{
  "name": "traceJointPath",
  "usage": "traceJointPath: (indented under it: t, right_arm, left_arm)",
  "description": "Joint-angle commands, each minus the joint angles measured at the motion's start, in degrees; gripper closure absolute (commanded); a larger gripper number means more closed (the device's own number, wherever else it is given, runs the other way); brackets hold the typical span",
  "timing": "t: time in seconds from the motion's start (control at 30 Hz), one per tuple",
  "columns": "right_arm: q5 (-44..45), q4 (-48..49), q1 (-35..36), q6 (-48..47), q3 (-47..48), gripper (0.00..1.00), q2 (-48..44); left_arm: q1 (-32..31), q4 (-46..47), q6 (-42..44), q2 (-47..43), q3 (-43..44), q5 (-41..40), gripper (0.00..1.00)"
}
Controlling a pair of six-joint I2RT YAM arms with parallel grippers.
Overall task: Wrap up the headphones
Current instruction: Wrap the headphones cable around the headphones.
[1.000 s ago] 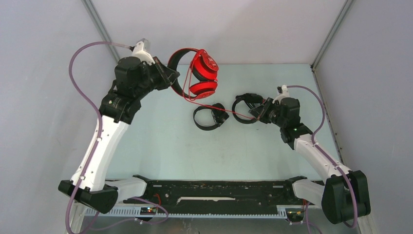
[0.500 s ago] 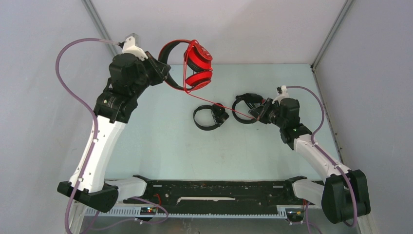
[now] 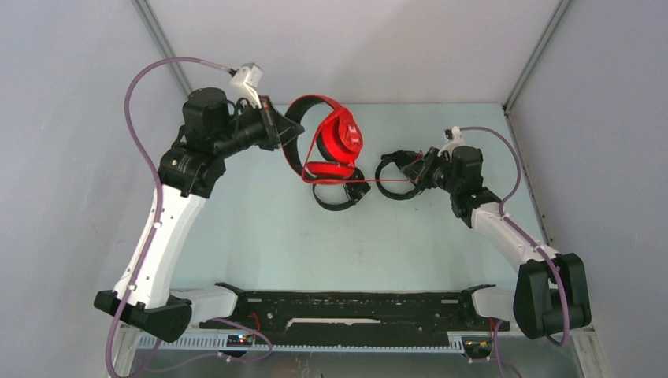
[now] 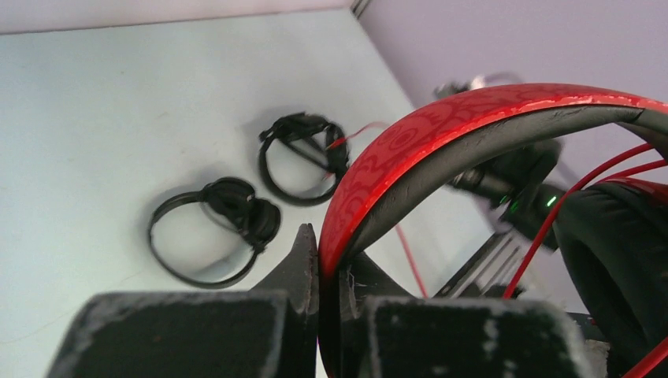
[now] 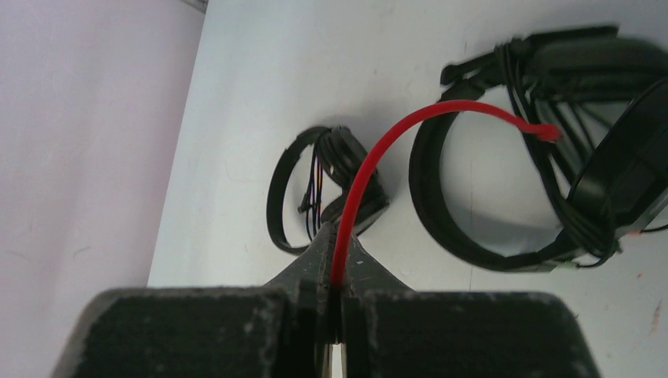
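The red headphones (image 3: 340, 140) hang in the air over the middle of the table. My left gripper (image 3: 293, 135) is shut on their red headband (image 4: 441, 126), as the left wrist view (image 4: 329, 256) shows. Their red cable (image 3: 382, 181) runs almost level to my right gripper (image 3: 415, 178), which is shut on it; in the right wrist view the cable (image 5: 370, 169) arches out of the shut jaws (image 5: 335, 272). Two black headsets lie on the table: one (image 3: 335, 206) just under the red one, the other (image 3: 403, 157) beside my right gripper.
Both black headsets show in the left wrist view (image 4: 209, 272) (image 4: 299, 197) and in the right wrist view (image 5: 276, 197) (image 5: 429, 197). Grey walls close the table (image 3: 260, 228) on three sides. A black rail (image 3: 354, 303) runs along the near edge.
My left arm has swung the red headphones right and down, over the middle black headset. The cable now runs nearly level. My right gripper has shifted slightly back, still holding the cable.
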Motion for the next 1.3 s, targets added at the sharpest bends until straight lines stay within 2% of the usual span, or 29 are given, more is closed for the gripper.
traceJointPath:
  t: [0.0, 0.1, 0.23, 0.43, 0.83, 1.03, 1.27]
  right_arm:
    - [5.49, -1.11, -1.66, -4.97, 4.50, 1.00, -0.57]
    - [6.23, -2.11, -1.91, -6.91, 8.42, 1.00, -0.70]
    - [3.75, -2.50, -1.89, -8.84, 13.26, 1.00, 0.04]
    - [3.31, -4.52, -1.93, -10.73, 17.74, 1.00, 1.24]
    - [0.66, -4.24, 3.10, -13.75, 21.28, 1.00, -4.50]
    - [-2.24, -4.01, 7.92, -15.14, 23.65, 1.00, -5.75]
    - [-4.79, -3.84, 15.09, -16.98, 25.79, 1.00, -7.11]
  left_arm:
    - [-0.99, -6.83, 11.85, -2.04, 1.08, 1.44, 1.00]
    - [-3.70, -8.70, 17.07, -2.35, 0.08, -0.29, 1.00]
    - [-10.37, -9.81, 26.41, -2.31, -2.14, -3.92, 1.00]
    - [-15.51, -11.75, 31.29, -0.41, -3.27, -11.98, 1.00]
    - [-16.13, -14.90, 29.25, 7.47, -1.39, -29.88, 1.00]
    - [-16.12, -14.34, 28.45, 10.39, -0.36, -30.27, 1.00]
    - [-16.11, -15.02, 21.95, 14.41, 3.02, -34.86, 1.00]
